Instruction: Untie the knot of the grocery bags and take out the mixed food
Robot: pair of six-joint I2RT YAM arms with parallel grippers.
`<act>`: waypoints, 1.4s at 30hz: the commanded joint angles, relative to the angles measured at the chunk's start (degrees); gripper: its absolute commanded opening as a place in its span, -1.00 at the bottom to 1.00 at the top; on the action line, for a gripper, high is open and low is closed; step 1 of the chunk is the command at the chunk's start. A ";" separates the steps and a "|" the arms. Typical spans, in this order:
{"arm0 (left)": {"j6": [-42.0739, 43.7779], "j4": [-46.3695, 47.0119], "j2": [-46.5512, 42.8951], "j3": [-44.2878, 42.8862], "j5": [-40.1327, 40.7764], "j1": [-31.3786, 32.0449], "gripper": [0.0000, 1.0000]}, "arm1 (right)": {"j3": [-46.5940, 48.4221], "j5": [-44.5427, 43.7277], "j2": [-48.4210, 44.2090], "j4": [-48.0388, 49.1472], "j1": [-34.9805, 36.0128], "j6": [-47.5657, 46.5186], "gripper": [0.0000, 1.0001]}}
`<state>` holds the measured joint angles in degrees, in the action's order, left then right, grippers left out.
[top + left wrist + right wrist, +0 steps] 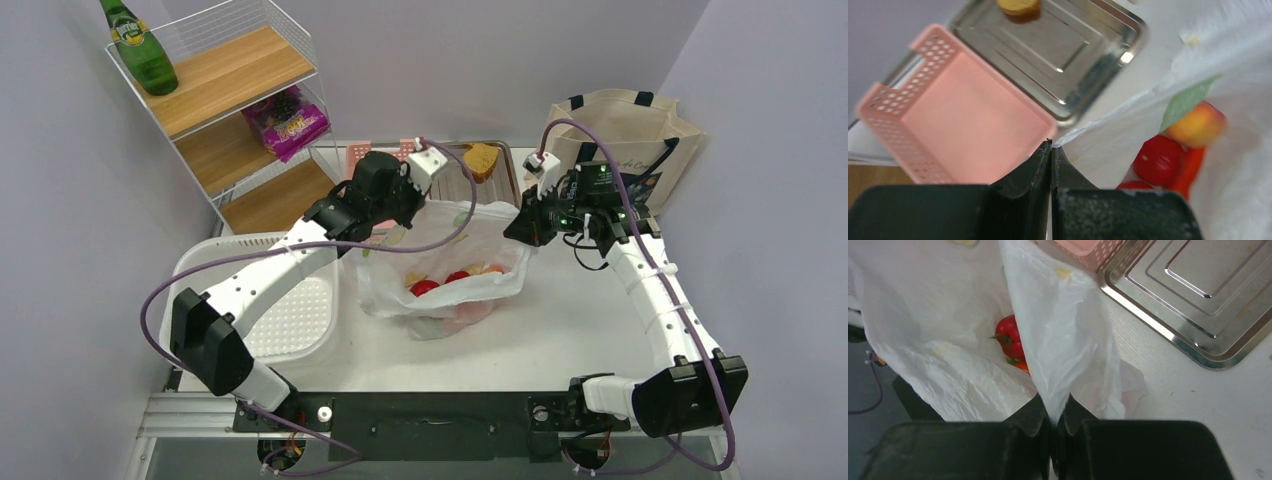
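The thin whitish plastic grocery bag [470, 235] lies open in the middle of the table. My left gripper [388, 230] is shut, with the bag's left rim pinched at its very tips [1051, 145]. On the opposite rim, my right gripper [522, 228] is shut on a fold of plastic [1054, 405]. Inside the bag lie red round fruit [424, 288], an orange peach [1198, 123], a carrot [1190, 167] and a red tomato [1009, 335]. The cream canvas tote [625, 125] stands at the back right, behind the right arm.
A pink perforated basket [958, 115] and a steel tray [1058, 45] holding a brownish piece of food [482, 158] sit behind the bag. A whitish tub [290, 310] lies under the left arm. The wire shelf at back left holds a green bottle [140, 45] and a purple packet [287, 120].
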<state>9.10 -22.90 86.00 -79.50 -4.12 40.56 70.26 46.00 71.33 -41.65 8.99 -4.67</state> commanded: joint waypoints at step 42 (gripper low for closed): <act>35.56 -23.83 12.39 4.33 -25.47 15.53 -0.49 | -11.47 -10.08 0.07 6.35 -4.46 7.12 -1.00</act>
<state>40.32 -45.47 101.60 -80.93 -23.62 53.15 59.18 42.61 72.73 -36.86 4.80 4.01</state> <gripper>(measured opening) 0.228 0.002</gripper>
